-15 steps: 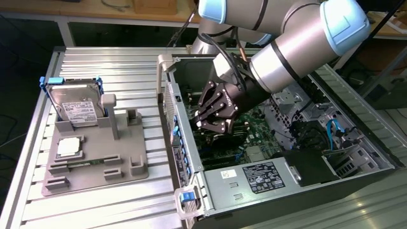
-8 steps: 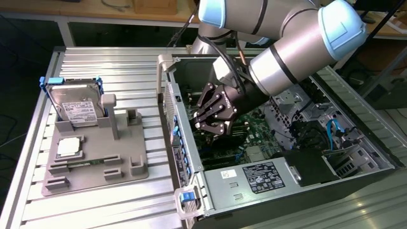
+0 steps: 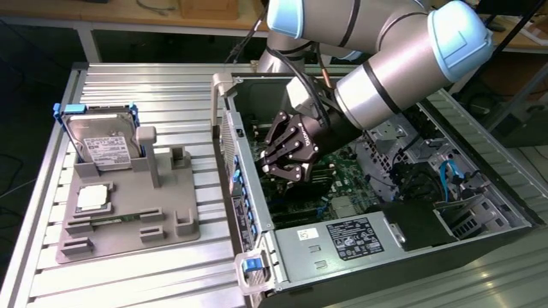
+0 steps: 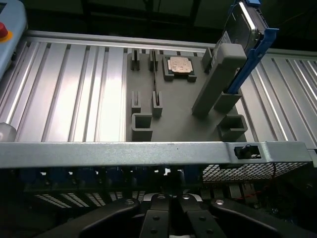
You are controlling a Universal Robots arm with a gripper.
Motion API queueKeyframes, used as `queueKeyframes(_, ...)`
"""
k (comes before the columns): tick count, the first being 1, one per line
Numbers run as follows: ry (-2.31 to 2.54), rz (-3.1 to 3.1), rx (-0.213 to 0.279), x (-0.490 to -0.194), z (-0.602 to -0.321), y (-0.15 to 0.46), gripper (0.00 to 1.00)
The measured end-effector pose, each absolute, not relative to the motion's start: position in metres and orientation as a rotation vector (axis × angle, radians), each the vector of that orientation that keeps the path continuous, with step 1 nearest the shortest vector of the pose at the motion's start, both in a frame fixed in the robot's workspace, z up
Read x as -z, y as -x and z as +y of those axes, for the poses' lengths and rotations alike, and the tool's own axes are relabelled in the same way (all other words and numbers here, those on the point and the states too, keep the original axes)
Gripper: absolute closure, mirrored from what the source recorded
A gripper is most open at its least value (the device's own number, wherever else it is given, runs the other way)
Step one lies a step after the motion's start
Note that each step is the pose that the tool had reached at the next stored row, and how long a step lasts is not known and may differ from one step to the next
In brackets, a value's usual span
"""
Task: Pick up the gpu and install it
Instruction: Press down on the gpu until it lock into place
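gripper (image 3: 287, 168): pressed together inside computer case (image 3: 411, 247) | gpu: hidden | grasp: unclear

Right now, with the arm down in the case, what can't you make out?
- The card: exterior view, whether one sits between the gripper fingers; dark casing behind them hides it.
- The slot under the gripper: wrist view, hidden in shadow behind the case wall.

A grey plastic holder tray (image 3: 128, 221) lies on the ribbed aluminium table (image 3: 128, 83). A silver hard drive with white label and blue handles (image 3: 101, 144) stands upright in the tray's slot; just beside it, a small square silver CPU chip (image 3: 92, 197) lies flat on the tray.
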State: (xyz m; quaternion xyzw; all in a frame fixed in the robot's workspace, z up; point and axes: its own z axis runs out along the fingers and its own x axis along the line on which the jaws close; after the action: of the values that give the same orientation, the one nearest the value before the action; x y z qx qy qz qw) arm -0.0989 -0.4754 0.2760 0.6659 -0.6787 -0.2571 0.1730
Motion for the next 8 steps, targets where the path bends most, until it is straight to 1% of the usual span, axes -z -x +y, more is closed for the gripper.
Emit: queueKeyframes(8,-1.889,-1.925,0.729,-0.2783,-0.4754,0.0911,0.89)
